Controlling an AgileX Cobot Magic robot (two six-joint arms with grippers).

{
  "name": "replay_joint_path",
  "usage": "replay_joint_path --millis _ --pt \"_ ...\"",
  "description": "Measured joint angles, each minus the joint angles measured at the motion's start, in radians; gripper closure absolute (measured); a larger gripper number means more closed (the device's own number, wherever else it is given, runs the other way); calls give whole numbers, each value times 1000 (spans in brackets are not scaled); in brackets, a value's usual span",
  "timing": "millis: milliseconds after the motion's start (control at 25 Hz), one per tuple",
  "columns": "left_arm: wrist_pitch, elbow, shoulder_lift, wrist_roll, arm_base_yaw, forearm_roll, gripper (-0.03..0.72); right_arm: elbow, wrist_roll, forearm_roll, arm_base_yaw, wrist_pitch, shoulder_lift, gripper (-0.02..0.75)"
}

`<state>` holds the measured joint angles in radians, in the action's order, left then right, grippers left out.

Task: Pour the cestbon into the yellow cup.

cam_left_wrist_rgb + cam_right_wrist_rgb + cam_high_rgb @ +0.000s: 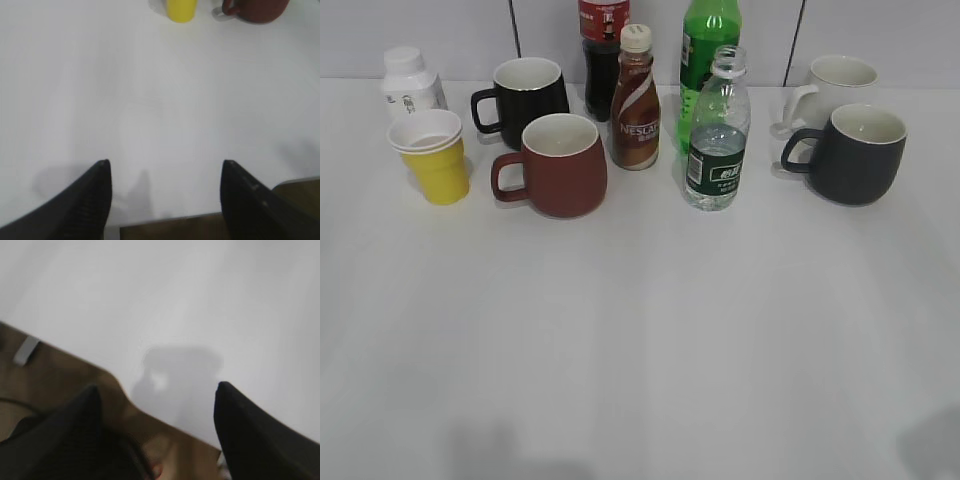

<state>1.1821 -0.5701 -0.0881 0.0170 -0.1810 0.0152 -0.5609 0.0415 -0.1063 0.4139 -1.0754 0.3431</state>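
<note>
The cestbon (pixel 718 135), a clear ribbed bottle with a dark green label and no cap, stands upright right of centre at the back. The yellow cup (pixel 436 158) stands at the far left, with a white cup nested in its top. It also shows at the top of the left wrist view (pixel 180 10). Neither gripper shows in the exterior view. My left gripper (pixel 165 167) is open and empty over the table's near edge. My right gripper (pixel 157 390) is open and empty over the table's near edge.
A dark red mug (pixel 556 166), a black mug (pixel 525 98), a brown Nescafe bottle (pixel 635 100), a cola bottle (pixel 603 55), a green soda bottle (pixel 707 50), a white bottle (pixel 410 82), a dark mug (pixel 856 153) and a white mug (pixel 833 85) line the back.
</note>
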Motion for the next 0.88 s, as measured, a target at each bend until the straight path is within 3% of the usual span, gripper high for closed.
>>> replay_joint_path --millis 320,880 --pt "-103 41 15 -17 0 0 193 38 3 77 0 -4 -279 214" --pt "-111 46 15 -17 0 3 193 54 4 94 0 27 -294 216"
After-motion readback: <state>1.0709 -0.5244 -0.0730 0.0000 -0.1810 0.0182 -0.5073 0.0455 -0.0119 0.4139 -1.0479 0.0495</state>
